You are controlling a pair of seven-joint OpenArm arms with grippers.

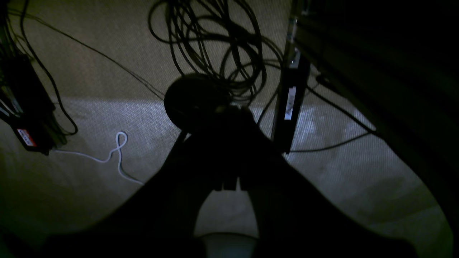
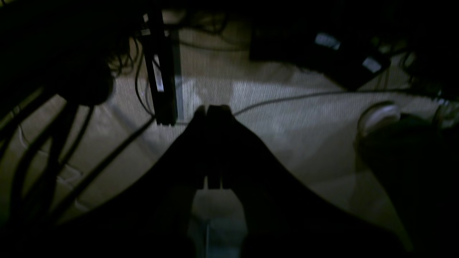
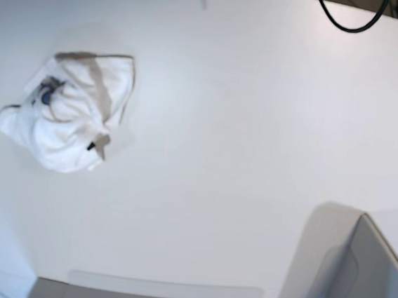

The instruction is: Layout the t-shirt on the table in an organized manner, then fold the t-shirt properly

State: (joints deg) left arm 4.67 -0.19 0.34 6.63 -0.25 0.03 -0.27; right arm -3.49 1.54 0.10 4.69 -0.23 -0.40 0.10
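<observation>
Left wrist view first, and it is dim down here: the left gripper [image 1: 229,111] hangs over a carpeted floor [image 1: 107,118] rather than over any work surface, its dark fingers pressed together at the tips with nothing between them. Behind it, a big tangle of black cables [image 1: 215,46] loops across the carpet, a thin white cord [image 1: 118,150] curls off to the left, and a dark upright bar with a pale label [image 1: 290,104] stands just to the right. Over to the right wrist view, and it is much the same story: the right gripper [image 2: 214,109] is closed, fingertips meeting, empty, pointing at the same kind of carpet, with a dark post [image 2: 161,86] behind it on the left and thick black cables [image 2: 53,157] running down the left side. At the right edge there is a pale rounded shape, too murky to name. Now the base view, bright and clear: the t-shirt [image 3: 68,112] lies crumpled in a heap on the left part of the table [image 3: 242,139], a little blue print showing near its upper left and a small dark tag near its lower right. Neither arm appears above the tabletop. A grey box with a blue corner [image 3: 362,284] sits at the lower right, well apart from the shirt, and a black cable [image 3: 349,19] dips in at the top edge.
</observation>
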